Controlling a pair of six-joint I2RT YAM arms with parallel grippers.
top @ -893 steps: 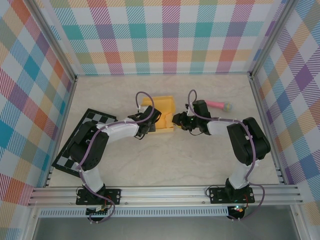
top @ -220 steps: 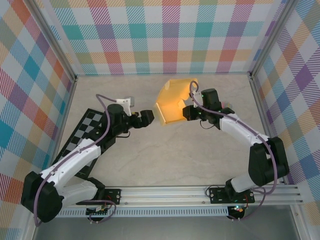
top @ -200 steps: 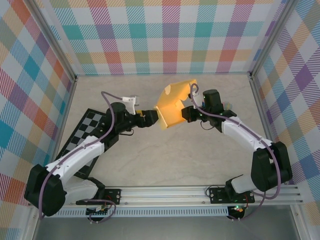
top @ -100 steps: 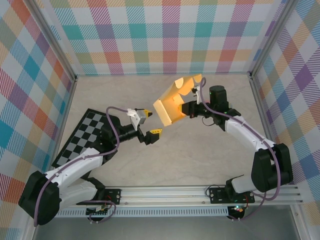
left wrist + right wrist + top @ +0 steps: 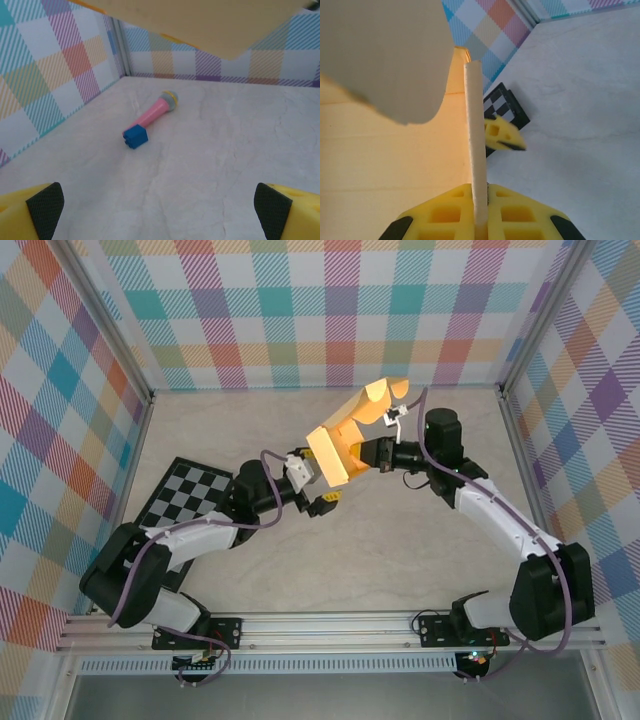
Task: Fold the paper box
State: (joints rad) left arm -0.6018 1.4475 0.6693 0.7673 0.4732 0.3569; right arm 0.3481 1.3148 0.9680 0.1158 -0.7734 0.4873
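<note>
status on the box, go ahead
Right gripper shut on box edge, box held off the table. Left gripper open, empty, close below it. Pink toy microphone lies apart, not in the way.

paper box [image 5: 200, 25] cropped by top edge, blurred

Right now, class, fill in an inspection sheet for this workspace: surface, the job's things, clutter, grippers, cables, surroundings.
Surface: pale marbled table; no spills seen.
Job's things: yellow paper box, partly folded, held up off the table.
Clutter: pink toy microphone lying flat, a blue block by its handle end; checkered board near the left wall.
Grippers: right gripper shut on a wall of the box; left gripper open, close under the box.
Cables: purple cables run along both arms; no snag seen.
Surroundings: plaid walls on three sides; metal rail at the near edge.
</note>
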